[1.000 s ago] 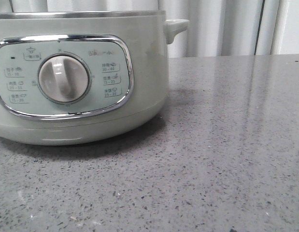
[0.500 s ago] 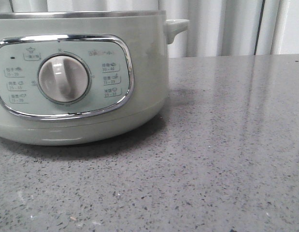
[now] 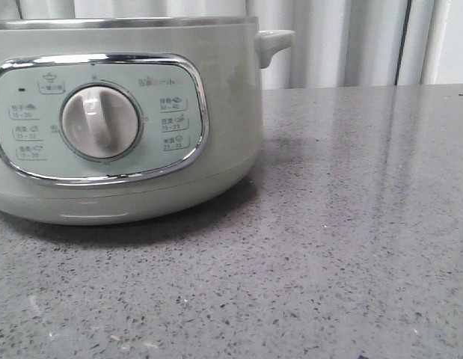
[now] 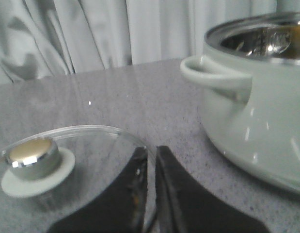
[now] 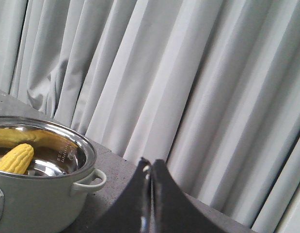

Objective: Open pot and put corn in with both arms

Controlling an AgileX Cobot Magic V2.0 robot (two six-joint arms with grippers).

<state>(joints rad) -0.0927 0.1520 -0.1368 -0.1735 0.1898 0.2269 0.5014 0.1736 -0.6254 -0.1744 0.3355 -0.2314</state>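
The pale-green pot (image 3: pixel 224 112) stands at the left of the grey table, its dial facing the front camera; its left side is cut off there. In the right wrist view the pot (image 5: pixel 28 199) is open and the yellow corn (image 5: pixel 15 159) lies inside its steel bowl. My right gripper (image 5: pixel 150 167) is shut and empty, up in the air beside the pot. In the left wrist view my left gripper (image 4: pixel 152 153) is shut on the rim of the glass lid (image 4: pixel 91 155), low over the table next to the pot (image 4: pixel 256 131). Neither gripper shows in the front view.
The lid has a chrome knob (image 4: pixel 32 156) on a pale disc. A small side handle (image 3: pixel 274 41) sticks out of the pot. A white curtain (image 5: pixel 188 73) hangs behind the table. The speckled grey tabletop (image 3: pixel 351 224) stretches to the right of the pot.
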